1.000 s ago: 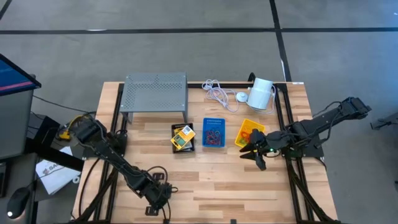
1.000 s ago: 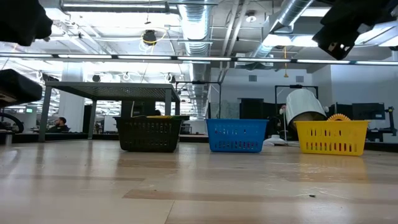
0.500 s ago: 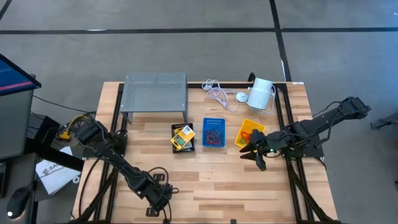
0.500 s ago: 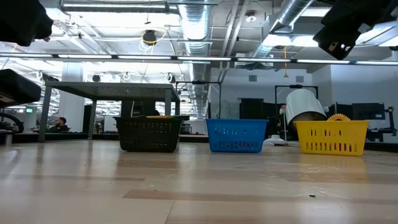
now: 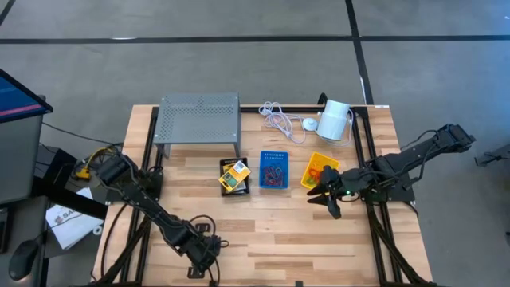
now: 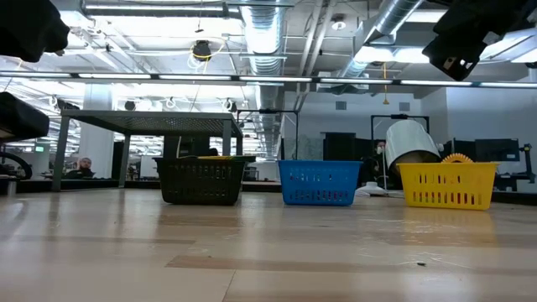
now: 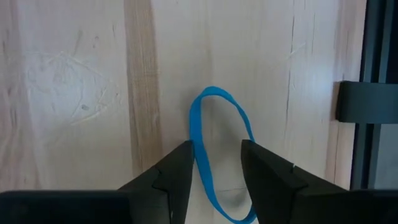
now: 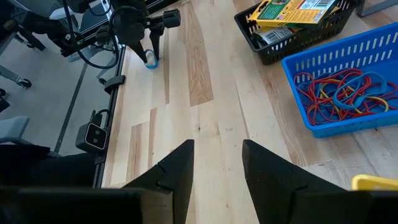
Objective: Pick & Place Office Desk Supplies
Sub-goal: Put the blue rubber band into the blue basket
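Left wrist view: left gripper (image 7: pixel 215 165) fingers parted astride blue loop (image 7: pixel 219 163) lying on table (image 7: pixel 74 93), near-left edge; nothing held. Widened within last second; loop released or regrasp pending.

The wood table (image 5: pixel 263 231) is pale with darker plank streaks, and there's a bright blue loop (image 7: pixel 217 149) on it. Bins go black (image 5: pixel 234 177), blue (image 5: pixel 273 156), yellow (image 5: pixel 312 165), with yellow-green packets (image 8: pixel 298 11) in the black one and red, orange, blue and green loops (image 8: pixel 342 90) in the blue. At 12 o'clock: grey perforated shelf (image 5: pixel 199 118), white cable (image 5: pixel 280 121).
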